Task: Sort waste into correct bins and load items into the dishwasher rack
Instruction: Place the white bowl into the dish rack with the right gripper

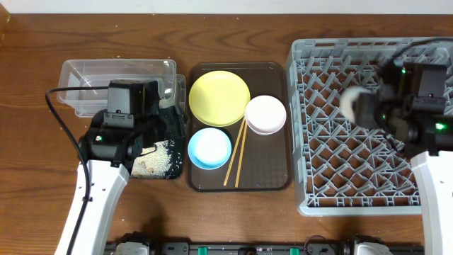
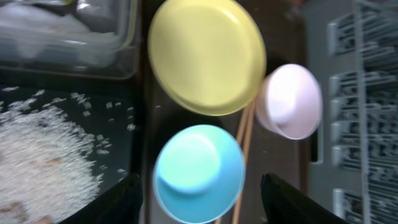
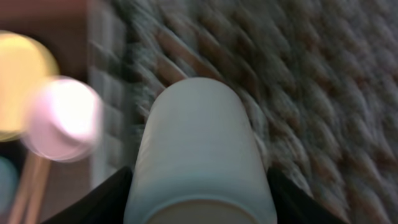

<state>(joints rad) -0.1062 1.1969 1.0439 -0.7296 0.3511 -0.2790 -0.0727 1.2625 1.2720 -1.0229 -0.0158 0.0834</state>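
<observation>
Loose white rice lies in the black tray, behind which stands the clear tub. My left gripper hangs open over the black tray's right side, empty, facing the light-blue bowl. Beside that bowl are the yellow plate, the white bowl and the chopsticks. My right gripper is shut on the pale cup above the grey dishwasher rack.
The plate, bowls and chopsticks sit on a brown serving tray between the bins and the rack. The left arm's black cable loops over the table to the left of the bins. The rack reaches the table's right edge.
</observation>
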